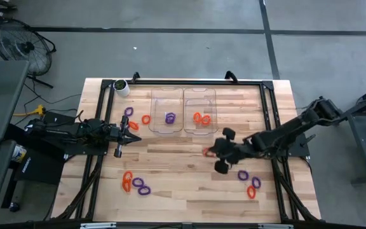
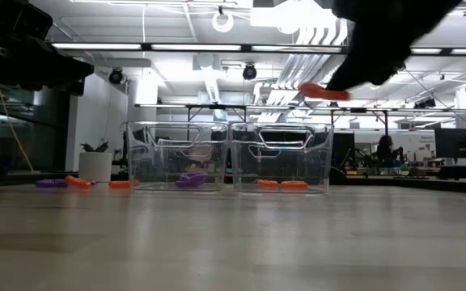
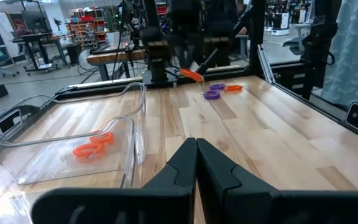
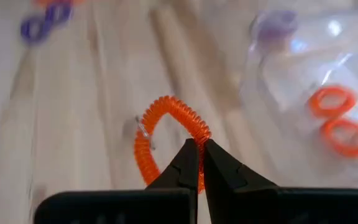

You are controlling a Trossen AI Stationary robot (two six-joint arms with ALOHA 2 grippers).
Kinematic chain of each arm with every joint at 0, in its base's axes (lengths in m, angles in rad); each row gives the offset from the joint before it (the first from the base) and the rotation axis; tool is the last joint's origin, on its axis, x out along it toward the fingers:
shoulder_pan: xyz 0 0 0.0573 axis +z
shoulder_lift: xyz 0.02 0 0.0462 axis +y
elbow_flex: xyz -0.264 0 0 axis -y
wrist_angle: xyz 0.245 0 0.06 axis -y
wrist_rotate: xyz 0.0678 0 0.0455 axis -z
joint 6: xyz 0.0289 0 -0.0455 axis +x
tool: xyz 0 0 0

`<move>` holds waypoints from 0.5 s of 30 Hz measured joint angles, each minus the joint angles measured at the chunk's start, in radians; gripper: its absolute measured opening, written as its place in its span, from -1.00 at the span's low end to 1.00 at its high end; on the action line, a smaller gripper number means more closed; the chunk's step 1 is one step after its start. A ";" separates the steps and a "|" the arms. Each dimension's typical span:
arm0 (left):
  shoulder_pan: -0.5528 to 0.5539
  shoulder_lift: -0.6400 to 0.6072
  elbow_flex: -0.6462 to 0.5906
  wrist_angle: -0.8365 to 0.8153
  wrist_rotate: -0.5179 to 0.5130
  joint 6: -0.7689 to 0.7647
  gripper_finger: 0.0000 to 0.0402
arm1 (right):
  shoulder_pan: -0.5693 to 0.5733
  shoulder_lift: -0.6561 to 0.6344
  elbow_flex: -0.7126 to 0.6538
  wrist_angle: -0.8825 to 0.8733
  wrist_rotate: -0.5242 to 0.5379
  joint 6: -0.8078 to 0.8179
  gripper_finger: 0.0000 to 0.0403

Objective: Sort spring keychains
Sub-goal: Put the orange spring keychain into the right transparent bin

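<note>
One keychain in play: an orange spring keychain (image 4: 166, 134) is pinched in the right gripper (image 4: 197, 163), fingers closed tight on its rim, carried clear of the wood just right of centre in the high view.
Where it hangs: in the low view we see it top right, well above the table, near the right tray (image 1: 200, 109) but not over it.
Trays: the right tray already holds two orange keychains (image 1: 201, 117); the left tray (image 1: 168, 110) holds purple ones (image 1: 170, 117).
Left to sort: a loose group (image 1: 136, 116) at mid left, a cluster (image 1: 135, 184) at lower left and another cluster (image 1: 249, 181) at lower right of the high view.
Left gripper (image 1: 135, 132): parked mid left beside the left tray, fingers shut, holding nothing.
Risk, as we call it: the grip is only on a thin edge of coil, so we could see it spring out early and bounce on the wood.
Second risk: a low approach could clip the tray wall and shove the tray.
</note>
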 joint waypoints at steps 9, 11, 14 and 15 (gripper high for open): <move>0.000 0.000 0.000 0.000 0.000 0.000 -1.00 | -0.183 -0.024 0.001 0.286 0.044 -0.104 -1.00; 0.000 0.000 0.000 0.000 0.000 0.000 -1.00 | -0.226 -0.024 0.001 0.329 0.056 -0.083 -1.00; 0.000 0.000 0.000 0.000 0.000 0.000 -1.00 | -0.286 -0.024 0.001 0.351 0.094 -0.023 -1.00; 0.000 0.000 0.000 0.000 0.000 0.000 -1.00 | -0.305 -0.024 0.001 0.352 0.108 0.005 -1.00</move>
